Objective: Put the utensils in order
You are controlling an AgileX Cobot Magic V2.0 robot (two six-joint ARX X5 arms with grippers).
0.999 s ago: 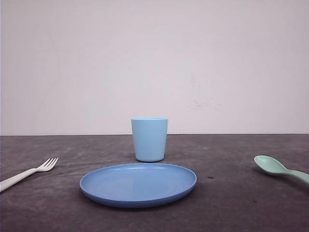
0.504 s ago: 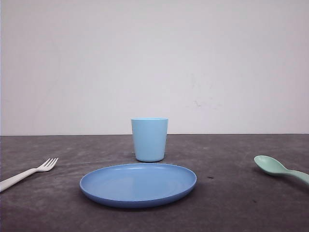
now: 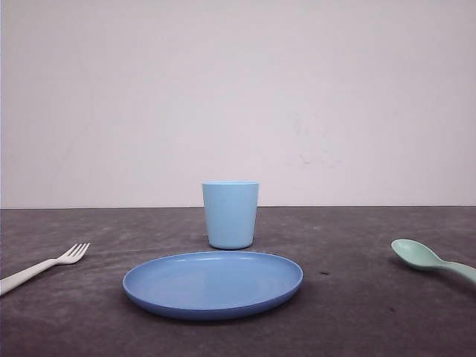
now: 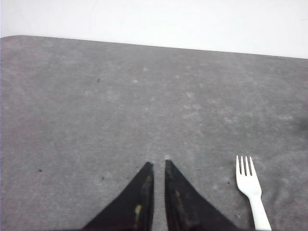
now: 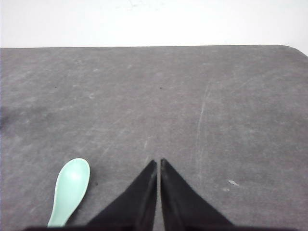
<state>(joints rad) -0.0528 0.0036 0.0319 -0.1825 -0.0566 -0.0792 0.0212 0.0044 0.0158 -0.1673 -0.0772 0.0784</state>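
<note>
Dark grey matte tabletop (image 3: 357,312), plain white wall behind; no change across the last second in the front view, nothing displaced, so the task reads as not yet started.

Left gripper (image 4: 157,166): fingers drawn together with a thin slit between the tips, holding nothing; hangs over bare table. White plastic fork (image 4: 251,185) lies just beside it on the side toward the table centre, tines pointing far, not touched. In the front view the fork (image 3: 44,266) sits at the near left edge, well apart from the round blue plate (image 3: 213,282).

Right gripper (image 5: 158,166): fingers likewise pinched nearly closed, empty; over bare table. Pale mint-green plastic spoon (image 5: 71,187) lies near it on the side toward the table centre, bowl facing up and pointing far; no contact. Front view: spoon (image 3: 428,259) at the right edge, well apart from the plate.

Light blue plastic cup (image 3: 230,214) stands upright just behind the plate, at centre.

Judgement: both utensils remain at the table's outer sides; each gripper must open before any pick; fork to the left arm, spoon to the right seems natural.

Writing, brands, labels: none legible on any item.
</note>
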